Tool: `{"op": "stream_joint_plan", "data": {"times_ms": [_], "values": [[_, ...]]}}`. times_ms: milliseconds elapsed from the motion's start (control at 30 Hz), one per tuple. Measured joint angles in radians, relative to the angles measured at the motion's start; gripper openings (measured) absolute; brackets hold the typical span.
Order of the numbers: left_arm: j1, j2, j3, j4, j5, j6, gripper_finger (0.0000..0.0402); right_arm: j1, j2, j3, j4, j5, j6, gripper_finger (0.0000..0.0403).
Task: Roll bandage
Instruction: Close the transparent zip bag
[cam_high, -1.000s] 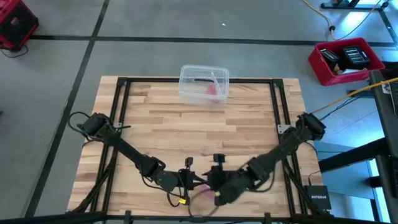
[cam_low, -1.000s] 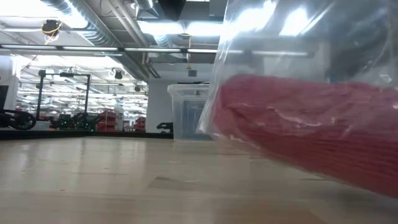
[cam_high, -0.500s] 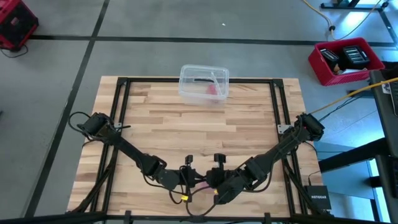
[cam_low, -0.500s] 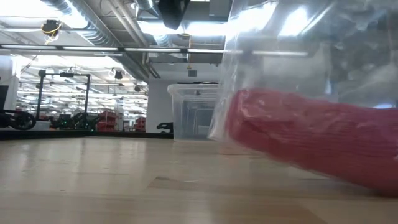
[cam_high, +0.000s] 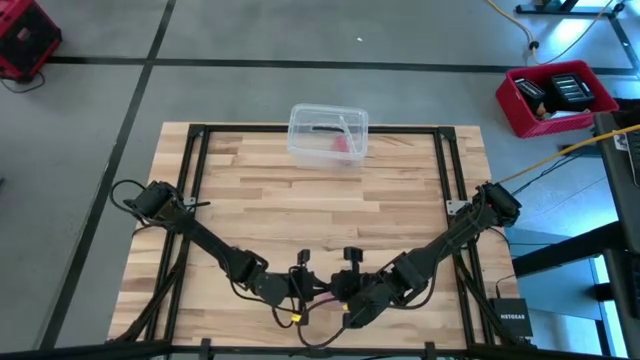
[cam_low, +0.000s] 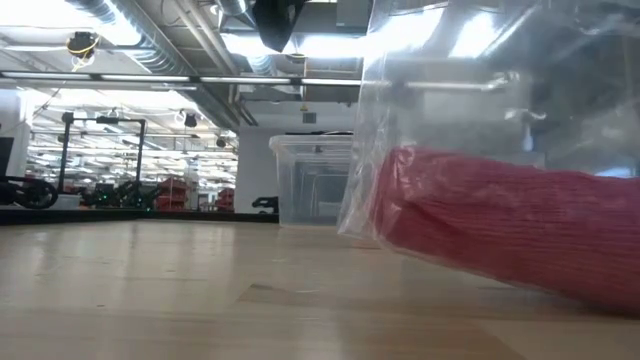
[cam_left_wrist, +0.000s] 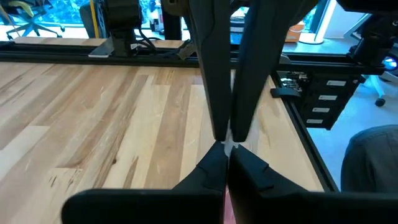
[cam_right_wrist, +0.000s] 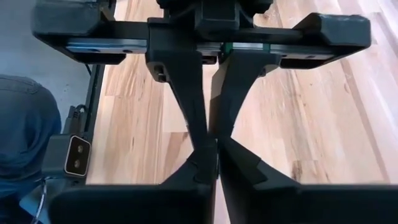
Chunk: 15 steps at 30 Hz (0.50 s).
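Observation:
The bandage (cam_low: 510, 235) is a pink roll inside a clear plastic wrapper (cam_low: 450, 100). It shows huge and slanted in the low view, just above the near part of the table (cam_high: 300, 200). My left gripper (cam_high: 318, 291) and my right gripper (cam_high: 336, 295) meet tip to tip over the table's near edge. Both are shut on the wrapper's top. In the left wrist view my left gripper (cam_left_wrist: 225, 151) faces the right gripper (cam_left_wrist: 229, 132). In the right wrist view my right gripper (cam_right_wrist: 215, 157) faces the left gripper (cam_right_wrist: 210, 140). My left gripper pinches a sliver of the clear wrapper's film (cam_left_wrist: 227, 144) between its fingertips, coming nearly level from the table's left. The wrapper hangs below it with the bandage inside. My right gripper pinches the same bit of film, slanting down from the table's right, tips against the left gripper's.
A clear plastic box (cam_high: 328, 135) stands at the table's far edge, with something pink and a dark item inside; the low view shows the box (cam_low: 310, 180) behind the wrapper. A red bin (cam_high: 556, 95) sits on the floor, far right. A person's leg (cam_right_wrist: 25, 137) is beside the table.
My right gripper's fingers have drawn together on the wrapper beside the left gripper's tips. The wrapped bandage has shifted sideways and sunk a little in the low view, still slanted; both arms have otherwise kept their places.

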Motion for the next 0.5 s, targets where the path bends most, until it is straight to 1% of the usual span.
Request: {"op": "stream_joint_plan", "data": {"times_ms": [267,367,500], "values": [[0.001,0.000,0.000,0.002,-0.001,0.000,0.0000,0.000,0.000,0.000,-0.012,-0.025,0.029,0.0051],[0.001,0.000,0.000,0.007,-0.002,0.000,0.0000,0.000,0.000,0.000,-0.013,-0.022,0.031,0.0052],[0.001,0.000,0.000,0.012,-0.004,0.008,0.0000,0.000,0.000,0.000,-0.013,0.001,0.021,0.0039]]}}
